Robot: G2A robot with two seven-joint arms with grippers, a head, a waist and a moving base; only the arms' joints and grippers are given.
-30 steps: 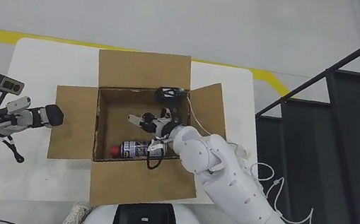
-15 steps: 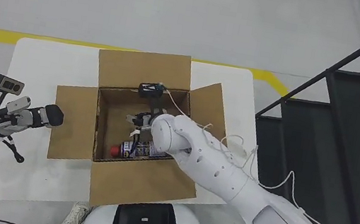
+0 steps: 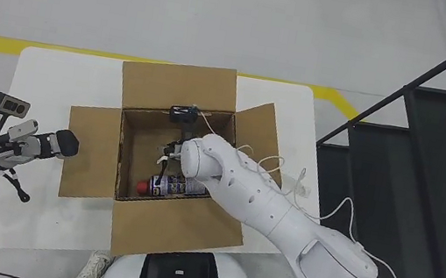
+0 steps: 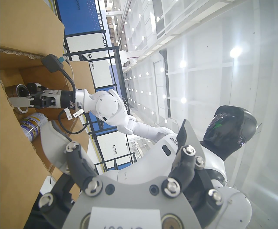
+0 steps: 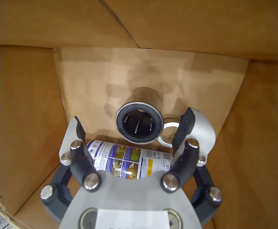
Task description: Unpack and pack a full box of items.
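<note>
An open cardboard box (image 3: pixel 213 93) stands mid-table. Inside it lies a spray can (image 3: pixel 179 187) with a red cap, also visible as the can (image 5: pixel 130 159) and the can (image 4: pixel 32 125). A metal cylinder with a black-ringed end (image 5: pixel 139 123) sits on the box floor beyond it, with a silver ring (image 5: pixel 167 134) beside it. My right gripper (image 5: pixel 130 128) is down inside the box, open, its fingertips on either side of the cylinder's end without touching it. The top view shows that right gripper (image 3: pixel 169 152). My left gripper (image 4: pixel 118 138) hangs open and holds nothing, left of the box (image 3: pixel 35 146).
The box flaps (image 3: pixel 92 153) spread outward on all sides and cover much of the white table (image 3: pixel 56 75). A black metal staircase (image 3: pixel 430 174) stands off the table's right side. A yellow floor line runs behind the table.
My right arm has swung left inside the box, bringing its gripper over toward the cylinder. The left arm has kept still.
</note>
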